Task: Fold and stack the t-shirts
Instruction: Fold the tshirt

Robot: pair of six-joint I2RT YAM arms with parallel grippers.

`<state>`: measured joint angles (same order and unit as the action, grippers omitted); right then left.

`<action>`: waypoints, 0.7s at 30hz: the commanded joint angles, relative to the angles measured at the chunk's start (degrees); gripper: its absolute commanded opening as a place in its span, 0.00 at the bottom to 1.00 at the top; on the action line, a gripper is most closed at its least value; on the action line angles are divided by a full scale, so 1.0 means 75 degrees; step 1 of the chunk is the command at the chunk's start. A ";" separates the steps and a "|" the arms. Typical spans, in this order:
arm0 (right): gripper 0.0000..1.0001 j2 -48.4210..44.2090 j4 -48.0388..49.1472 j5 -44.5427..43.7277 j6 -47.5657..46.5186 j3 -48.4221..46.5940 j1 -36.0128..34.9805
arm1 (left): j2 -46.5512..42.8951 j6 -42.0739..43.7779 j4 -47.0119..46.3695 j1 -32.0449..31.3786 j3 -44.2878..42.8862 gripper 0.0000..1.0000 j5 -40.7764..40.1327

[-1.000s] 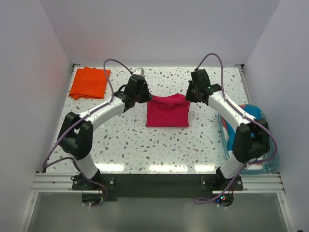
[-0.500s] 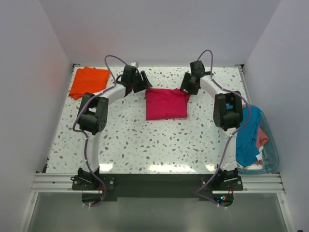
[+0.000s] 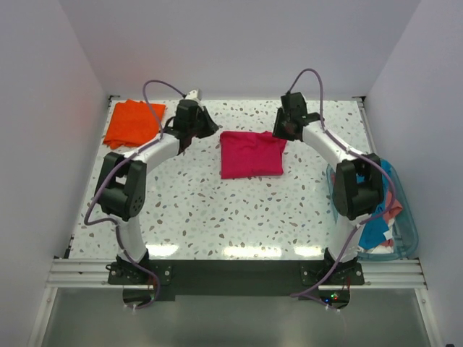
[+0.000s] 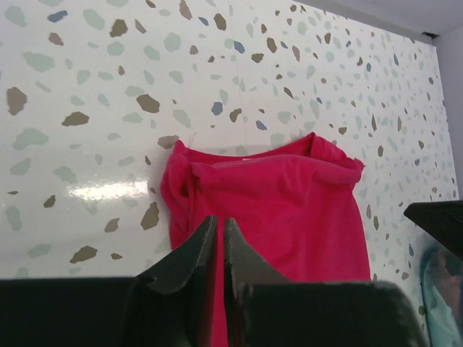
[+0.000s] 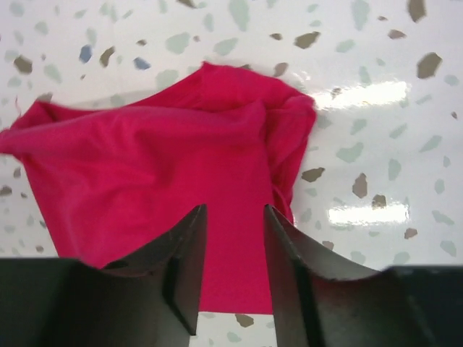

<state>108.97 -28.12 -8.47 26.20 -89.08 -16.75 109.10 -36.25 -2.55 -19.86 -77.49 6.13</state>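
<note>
Two claws, one shirt: my left claw [image 4: 217, 230] and my right claw [image 5: 231, 217] flank the magenta-red t-shirt [image 3: 251, 154]. It lies folded into a rough rectangle on the speckled bench [image 3: 217, 210], midway between the left and right edges and nearer the far edge than the near one. From above, my left claw sits just off the shirt's far left corner and my right claw at its far right corner, both arms arching in from the near edge.

My left fingers [image 4: 195, 253] are pinched almost together, with only a sliver of gap between them and no cloth caught there that I can see. My right fingers [image 5: 184, 253] stand part-way apart, magenta cloth showing through the gap beneath them, nothing gripped. Whether either set of tips touches the fabric I cannot tell.

The shirt's far edge is rumpled, its two far corners bunched into small rolls; the rest lies fairly flat. An orange t-shirt [image 3: 134, 123] lies folded in the far left corner, well apart from the magenta one. At the right edge, toward the near corner, a clear blue-rimmed tub [image 3: 414, 235] holds the teal-blue t-shirt [image 3: 374, 230] and the salmon-pink t-shirt [image 3: 394, 207] in a loose heap, partly hidden behind my right arm.
</note>
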 commanded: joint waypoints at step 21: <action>0.25 0.3002 0.0796 0.0543 -0.0599 -0.2619 -0.0310 | 0.3031 0.0745 0.0209 -0.0494 -0.2955 0.15 -0.0149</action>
<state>130.54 -24.14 -3.51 22.41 -105.16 -20.08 130.45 -30.41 -1.02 -25.93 -94.61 6.94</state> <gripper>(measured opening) 0.239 0.136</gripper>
